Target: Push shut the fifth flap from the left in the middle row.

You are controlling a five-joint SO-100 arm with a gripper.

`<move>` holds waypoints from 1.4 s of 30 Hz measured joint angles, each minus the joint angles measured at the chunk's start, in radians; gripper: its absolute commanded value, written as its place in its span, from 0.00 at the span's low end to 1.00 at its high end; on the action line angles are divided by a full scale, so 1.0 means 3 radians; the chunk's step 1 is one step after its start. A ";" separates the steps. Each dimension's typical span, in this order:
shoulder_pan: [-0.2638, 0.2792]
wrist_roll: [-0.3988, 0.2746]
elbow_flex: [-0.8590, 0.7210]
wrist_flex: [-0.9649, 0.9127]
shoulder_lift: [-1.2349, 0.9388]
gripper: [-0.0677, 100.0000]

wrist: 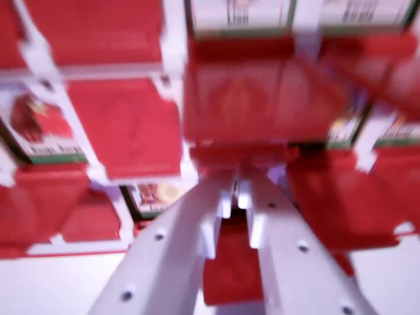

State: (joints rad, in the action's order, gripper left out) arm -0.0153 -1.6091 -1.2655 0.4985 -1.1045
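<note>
White jaws [237, 190] sit nearly closed, gripping nothing, against the red flap [262, 98] — press squarely at its middle, steady, so it shuts without slipping sideways.

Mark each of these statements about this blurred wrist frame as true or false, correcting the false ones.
1. The flaps are red. True: a large red flap fills the centre.
2. The hand is white. True: the hand has white fingers rising from the bottom edge.
3. The picture is sharp. False: it is blurred throughout.
4. The hand points at the wrist view's far left. False: its tips sit near the centre, just under the large flap.
5. The frame between flaps is black. False: it is white.
</note>
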 measured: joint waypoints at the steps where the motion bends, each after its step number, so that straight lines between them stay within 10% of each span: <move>1: 0.0000 -0.0015 0.0000 -0.0046 0.0000 0.00; 30: 0.0000 -0.0107 0.0031 -0.0143 0.0189 0.00; 42: 0.0000 -0.0102 -0.0077 0.0511 -0.0823 0.00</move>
State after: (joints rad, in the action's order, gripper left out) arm -0.0153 -1.6398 -1.2885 0.6519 -1.3514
